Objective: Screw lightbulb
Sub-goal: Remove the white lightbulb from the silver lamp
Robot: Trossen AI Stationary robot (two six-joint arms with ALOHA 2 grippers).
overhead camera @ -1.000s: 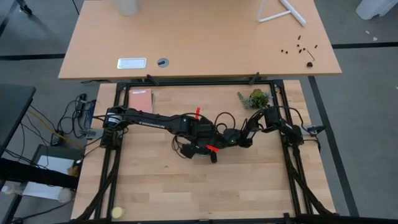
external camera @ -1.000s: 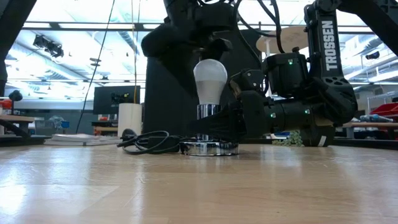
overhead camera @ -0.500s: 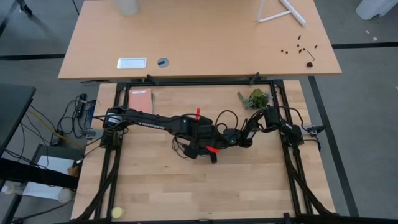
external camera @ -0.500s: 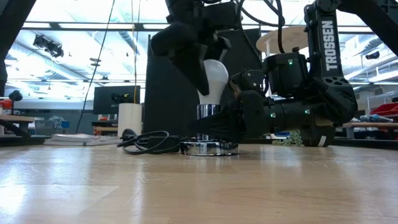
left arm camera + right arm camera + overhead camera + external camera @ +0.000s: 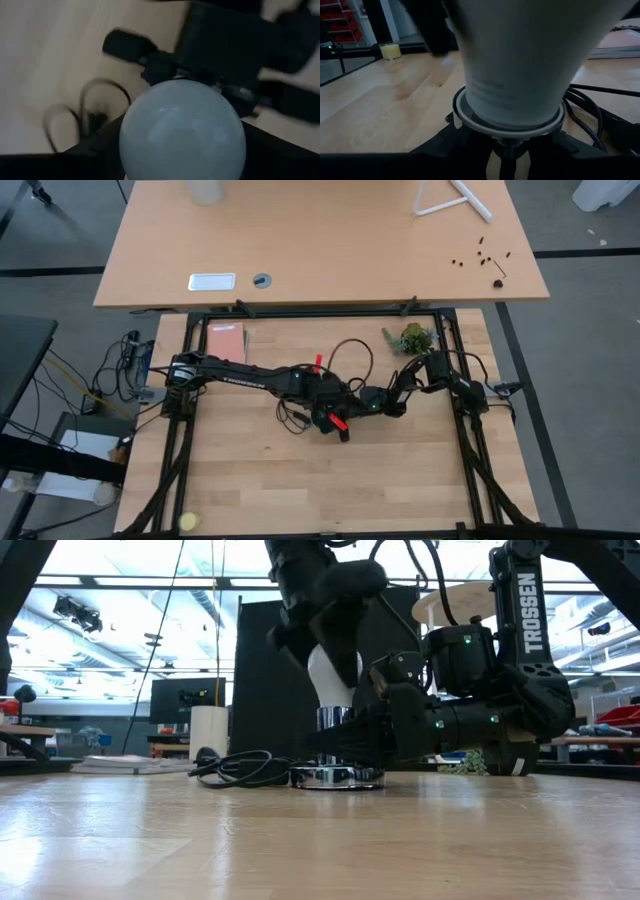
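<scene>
The white lightbulb (image 5: 330, 678) leans to the left, its screw end in a silvery socket (image 5: 335, 720) on a round silvery disc (image 5: 335, 778) that rests on the table. My left gripper (image 5: 322, 615) comes from above and is part open around the bulb's dome (image 5: 182, 132). My right gripper (image 5: 352, 735) reaches in level from the table's right and is shut on the socket. In the high view both grippers meet at mid-table (image 5: 345, 408), and the bulb is hidden under them. My left gripper has the bulb's round dome (image 5: 150, 115) between its two fingers (image 5: 95, 150), one on each side, pointing down from above. The bulb leans in the socket. My right gripper holds the socket just under its collar ring (image 5: 510, 117), pinched between its two fingers. The fingers come level from the table's right. The disc stays on the table.
A black cord (image 5: 240, 768) lies coiled on the table left of the disc. A small plant (image 5: 410, 337) and a pinkish booklet (image 5: 227, 340) lie near the far edge, and a yellow candle in a jar at the near left. A second table (image 5: 320, 240) stands beyond.
My left gripper has turned about at the bulb and now covers the dome with its fingers on either side. The socket and my right gripper have kept still, but the bulb has tipped left.
</scene>
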